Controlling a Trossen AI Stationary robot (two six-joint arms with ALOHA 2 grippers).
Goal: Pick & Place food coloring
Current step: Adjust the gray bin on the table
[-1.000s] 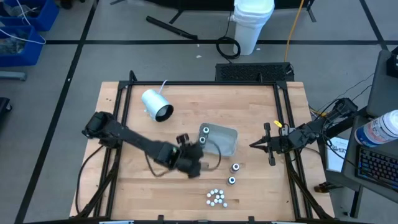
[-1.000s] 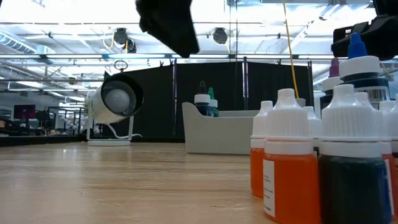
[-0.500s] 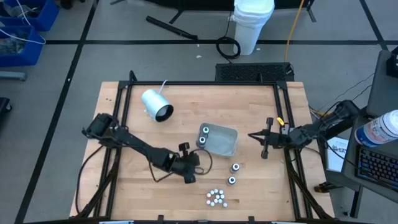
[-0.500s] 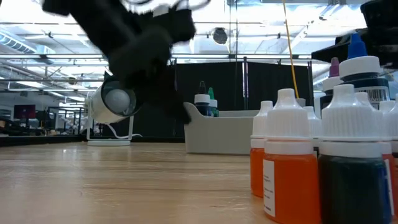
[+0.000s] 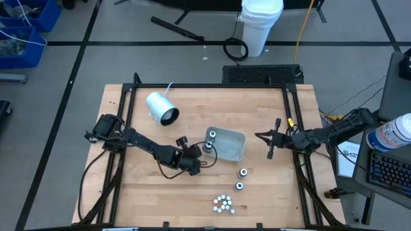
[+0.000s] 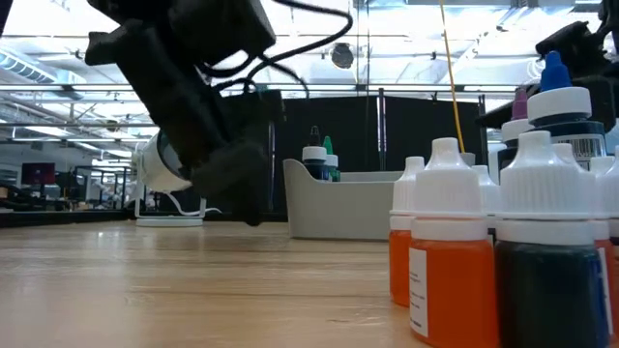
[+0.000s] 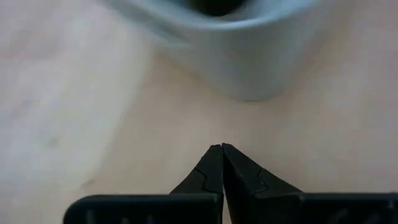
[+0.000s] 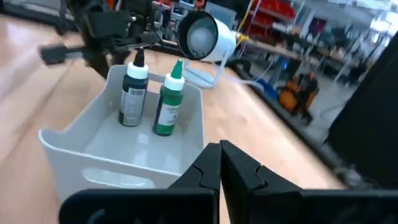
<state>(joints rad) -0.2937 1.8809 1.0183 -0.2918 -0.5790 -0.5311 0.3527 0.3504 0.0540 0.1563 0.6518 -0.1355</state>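
The left hand (image 5: 200, 162) is clenched shut on nothing, parked low just beside the grey tray (image 5: 239, 138). The loose food coloring bottles (image 5: 223, 203) are clustered toward the tabletop's (image 5: 148, 192) near edge, closer to it than to the right hand (image 5: 270, 146), also clenched empty.

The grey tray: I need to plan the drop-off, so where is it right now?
In the high view the grey tray sits right of the table's centre, between the left gripper and right gripper, holding two bottles.
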